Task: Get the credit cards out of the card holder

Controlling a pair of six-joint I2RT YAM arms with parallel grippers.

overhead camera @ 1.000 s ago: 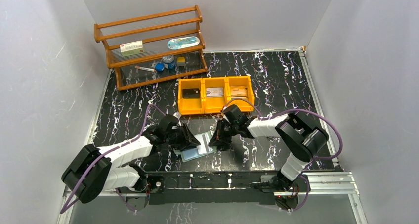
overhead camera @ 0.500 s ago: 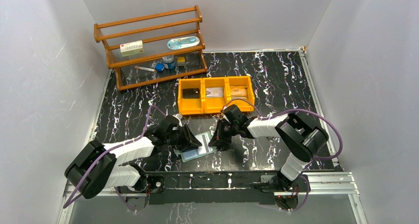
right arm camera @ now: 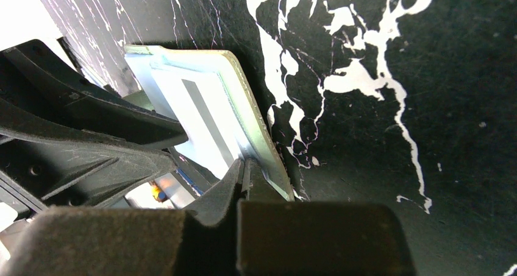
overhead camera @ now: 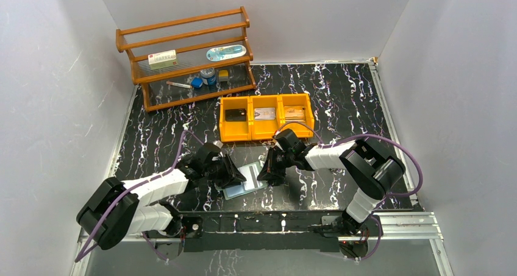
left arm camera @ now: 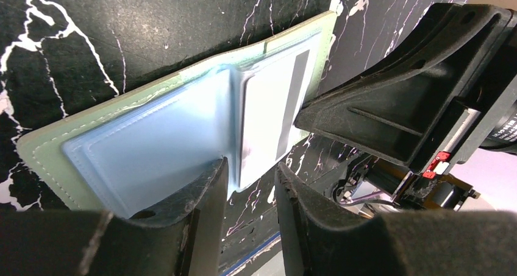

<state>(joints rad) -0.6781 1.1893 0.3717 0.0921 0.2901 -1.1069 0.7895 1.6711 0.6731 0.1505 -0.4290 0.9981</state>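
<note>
Left gripper (left arm camera: 251, 172) had shifted slightly; right gripper (right arm camera: 244, 166) stayed.
Left jaws stood part-open, empty, straddling sleeve edge of card holder (left arm camera: 140, 136); right shut, tips on its rim.

I see a robot lab cell: bare white walls (overhead camera: 55, 105) around a marbled tabletop (overhead camera: 341, 99), arms (overhead camera: 152, 187) bolted to a rail (overhead camera: 402, 224).

The top camera looks down across the whole table (overhead camera: 347, 99); both wrist cameras closely share the card holder (left arm camera: 152, 123).

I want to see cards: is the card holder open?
Open: the card holder lies spread flat, a striped card showing inside.
</note>
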